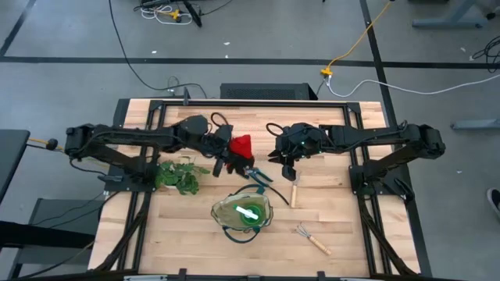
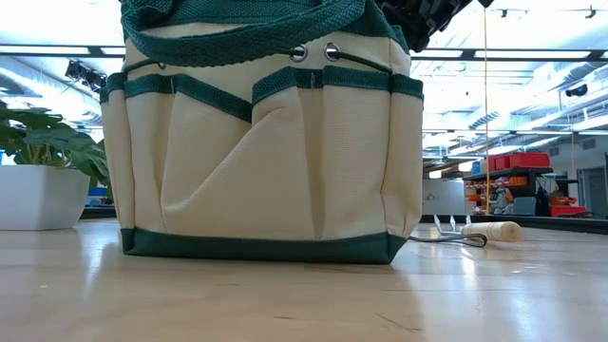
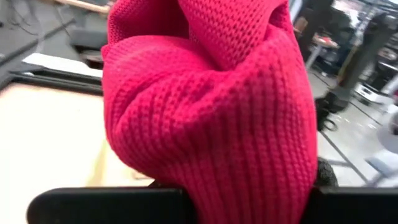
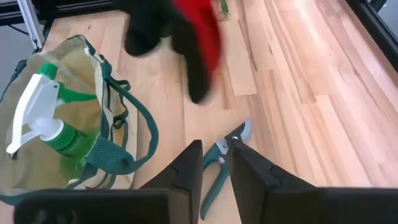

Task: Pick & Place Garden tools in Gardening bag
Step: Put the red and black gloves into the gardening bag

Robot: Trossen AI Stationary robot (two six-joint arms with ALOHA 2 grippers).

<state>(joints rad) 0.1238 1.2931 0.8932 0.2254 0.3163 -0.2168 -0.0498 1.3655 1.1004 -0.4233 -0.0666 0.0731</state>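
Note:
My left gripper (image 1: pixel 223 152) is shut on the red-and-black gloves (image 1: pixel 241 146) above the table's middle; their red knit fills the left wrist view (image 3: pixel 211 106). My right gripper (image 4: pixel 216 155) is open with a narrow gap and empty, hovering over the green-handled pruning shears (image 4: pixel 219 165), which lie flat on the table (image 1: pixel 258 176). The beige gardening bag (image 1: pixel 242 212) stands near the front, with the green spray bottle (image 4: pixel 46 124) inside it. One wooden-handled tool (image 1: pixel 295 191) lies right of the bag, another (image 1: pixel 312 238), a rake, nearer the front edge. My left gripper holds the gloves by their red knit part (image 3: pixel 249 186), bunched in several layers between the two fingers. The gloves are lifted clear of the table, and their black part (image 4: pixel 149 31) hangs below in the right wrist view.
A leafy green plant in a white pot stands left of the bag. The bag's green loop handles (image 4: pixel 134 124) drape over its open rim. Bare wood lies to the right of the shears (image 4: pixel 298 124). In the low view the bag (image 2: pixel 266 152) blocks most of the table.

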